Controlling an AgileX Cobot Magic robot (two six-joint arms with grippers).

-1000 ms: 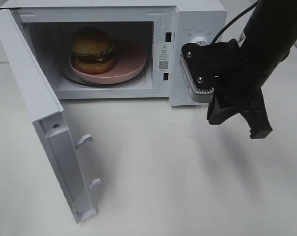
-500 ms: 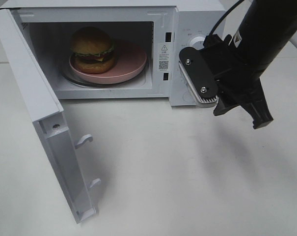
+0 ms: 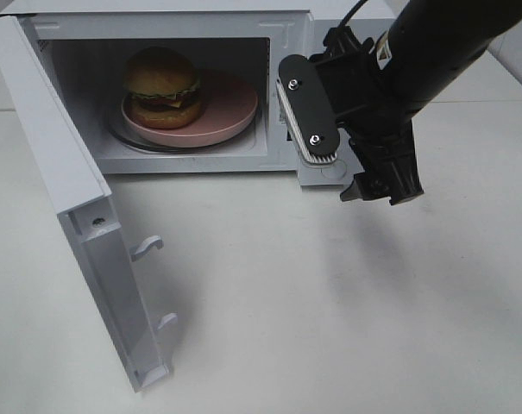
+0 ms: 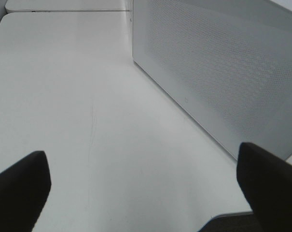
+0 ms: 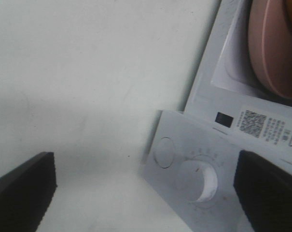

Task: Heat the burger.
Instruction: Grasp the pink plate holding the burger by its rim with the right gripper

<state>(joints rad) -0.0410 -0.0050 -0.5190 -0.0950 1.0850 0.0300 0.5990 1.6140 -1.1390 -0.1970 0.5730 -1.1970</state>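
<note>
Pink plate (image 3: pixel 230 108) bearing burger (image 3: pixel 163 86) sits inside microwave (image 3: pixel 157 26).

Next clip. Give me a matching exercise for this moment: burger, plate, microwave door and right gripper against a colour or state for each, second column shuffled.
Things:
1. burger
2. plate
3. microwave door
4. right gripper

Colours or states:
a. jaws apart, holding nothing
b. swung wide open
c. pink and round
d. brown bun, green lettuce

Pairs: 1-d, 2-c, 3-b, 4-a.
</note>
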